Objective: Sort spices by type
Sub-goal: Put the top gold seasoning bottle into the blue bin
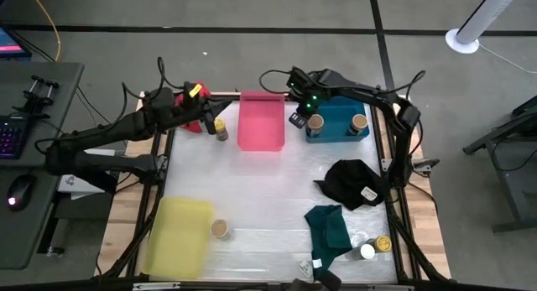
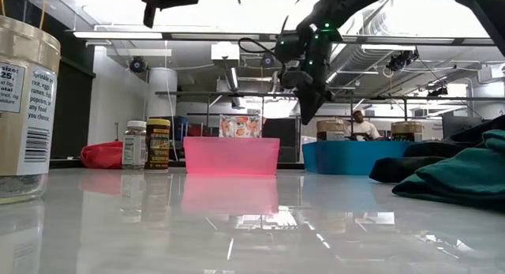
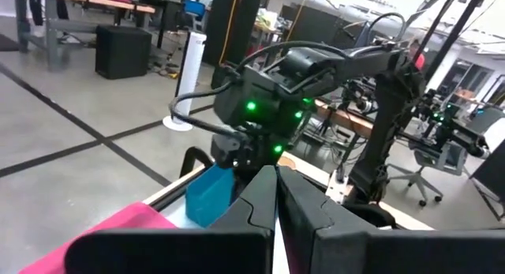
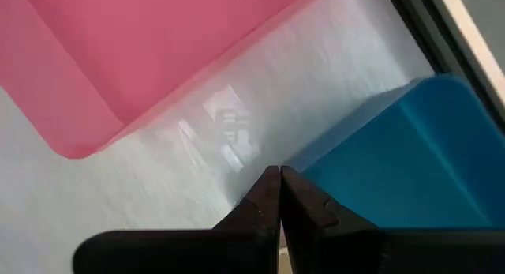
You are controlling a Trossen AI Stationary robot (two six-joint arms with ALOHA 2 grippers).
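Two tan-lidded jars stand in the blue tray. My right gripper hovers shut above that tray's left edge, beside the pink tray, holding nothing. My left gripper is shut and raised near a yellow-lidded jar and a white-lidded jar, which stand by the red cloth. Another tan-lidded jar stands next to the yellow tray. A yellow-lidded jar and a white-lidded jar stand near the teal cloth.
A black cloth lies crumpled on the right side, with the teal cloth nearer the near edge. The table's middle is bare and glossy. A keyboard and mouse sit on a desk left of the table. A person shows far off in the room.
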